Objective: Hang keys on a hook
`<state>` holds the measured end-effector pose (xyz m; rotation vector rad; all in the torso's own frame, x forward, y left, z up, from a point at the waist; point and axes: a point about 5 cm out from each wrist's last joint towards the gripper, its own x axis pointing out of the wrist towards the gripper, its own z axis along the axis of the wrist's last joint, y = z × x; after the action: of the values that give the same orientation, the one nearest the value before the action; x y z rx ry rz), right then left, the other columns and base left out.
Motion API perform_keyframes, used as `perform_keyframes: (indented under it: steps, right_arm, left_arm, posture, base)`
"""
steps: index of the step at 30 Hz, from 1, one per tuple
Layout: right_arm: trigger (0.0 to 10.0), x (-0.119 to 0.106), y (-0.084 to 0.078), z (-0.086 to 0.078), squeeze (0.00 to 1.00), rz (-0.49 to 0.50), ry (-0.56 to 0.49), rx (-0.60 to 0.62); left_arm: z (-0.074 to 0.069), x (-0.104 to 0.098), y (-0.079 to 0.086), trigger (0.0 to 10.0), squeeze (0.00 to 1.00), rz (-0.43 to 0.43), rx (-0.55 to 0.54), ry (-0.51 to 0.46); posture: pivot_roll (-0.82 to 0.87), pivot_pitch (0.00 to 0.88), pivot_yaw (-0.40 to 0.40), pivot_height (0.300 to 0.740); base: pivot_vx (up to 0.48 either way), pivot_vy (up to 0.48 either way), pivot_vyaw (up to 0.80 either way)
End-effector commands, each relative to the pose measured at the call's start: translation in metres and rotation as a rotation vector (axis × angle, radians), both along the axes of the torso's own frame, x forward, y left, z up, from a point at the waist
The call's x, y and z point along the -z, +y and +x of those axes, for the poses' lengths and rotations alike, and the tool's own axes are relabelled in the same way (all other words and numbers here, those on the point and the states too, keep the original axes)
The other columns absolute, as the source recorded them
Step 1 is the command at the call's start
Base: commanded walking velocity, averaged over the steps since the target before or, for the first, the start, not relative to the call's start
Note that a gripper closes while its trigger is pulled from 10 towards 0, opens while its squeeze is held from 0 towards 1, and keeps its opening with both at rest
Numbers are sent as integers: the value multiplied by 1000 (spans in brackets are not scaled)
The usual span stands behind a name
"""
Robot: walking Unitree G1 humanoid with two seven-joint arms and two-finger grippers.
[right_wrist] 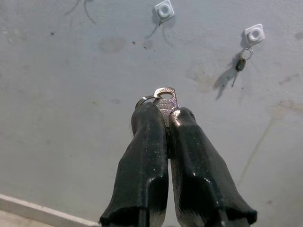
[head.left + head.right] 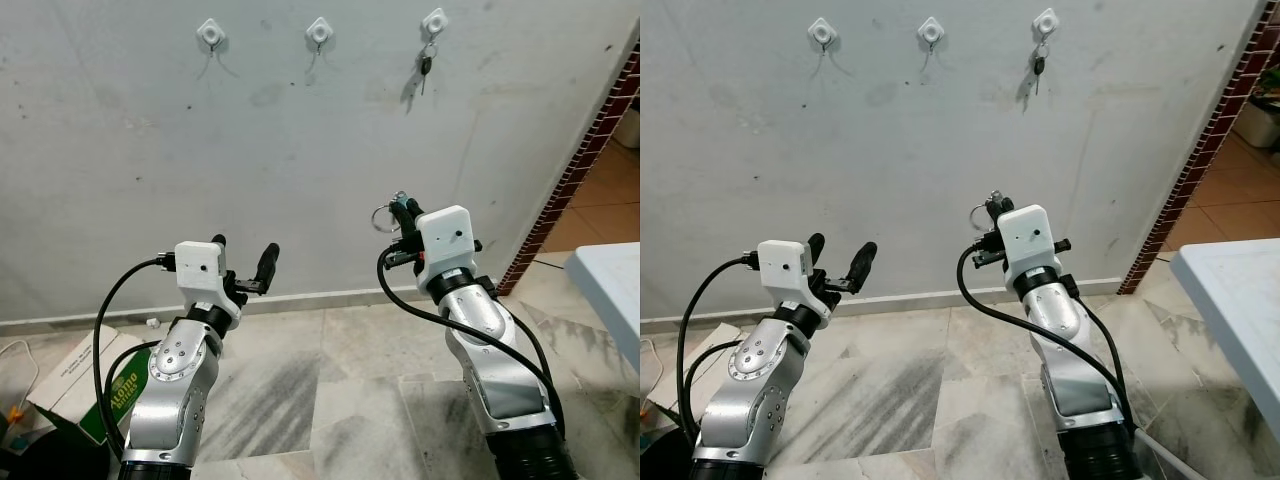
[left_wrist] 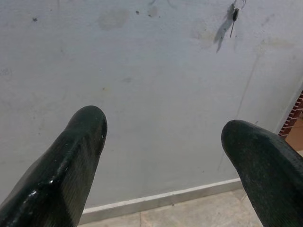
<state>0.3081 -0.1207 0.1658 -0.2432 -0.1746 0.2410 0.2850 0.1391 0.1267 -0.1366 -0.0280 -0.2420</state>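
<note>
Three white hooks sit high on the grey wall: a left hook (image 2: 211, 33), a middle hook (image 2: 319, 31) and a right hook (image 2: 434, 21). A dark key (image 2: 425, 66) hangs from the right hook. My right gripper (image 2: 403, 213) is raised in front of the wall, well below the hooks, shut on a silver key with a ring (image 1: 164, 100); the ring (image 2: 384, 218) sticks out to its left. My left gripper (image 2: 243, 260) is held up lower on the left, open, with nothing between its fingers (image 3: 71, 156).
A cardboard box with green print (image 2: 95, 385) lies on the tiled floor at lower left beside a white cable. A white table edge (image 2: 610, 290) juts in at right. A brick-edged wall corner (image 2: 575, 170) opens onto an orange-tiled area.
</note>
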Motion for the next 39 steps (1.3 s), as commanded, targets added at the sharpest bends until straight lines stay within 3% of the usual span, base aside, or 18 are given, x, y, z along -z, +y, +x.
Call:
perform_keyframes:
  steps: [1,12,31,39]
  right_arm:
    - [10000,-5,1,2,0,1,-19,-6]
    - [10000,-7,2,2,0,7,-26,-12]
    - [10000,-16,0,2,0,39,-78,2]
    - [10000,-15,2,1,0,37,-73,-8]
  left_arm:
    - [0,0,1,10000,0,4,4,5]
    - [1,-1,-1,10000,0,-4,15,5]
    - [-2,-3,-8,10000,0,-54,78,-11]
    - [-3,-3,-9,10000,0,-64,94,-12]
  posture:
    - [18,0,39,740]
    - [16,4,30,740]
    - [12,3,30,740]
    - [12,3,30,740]
  base:
    - [0,0,738]
    - [0,0,689]
    - [0,0,0]
    - [303,0,0]
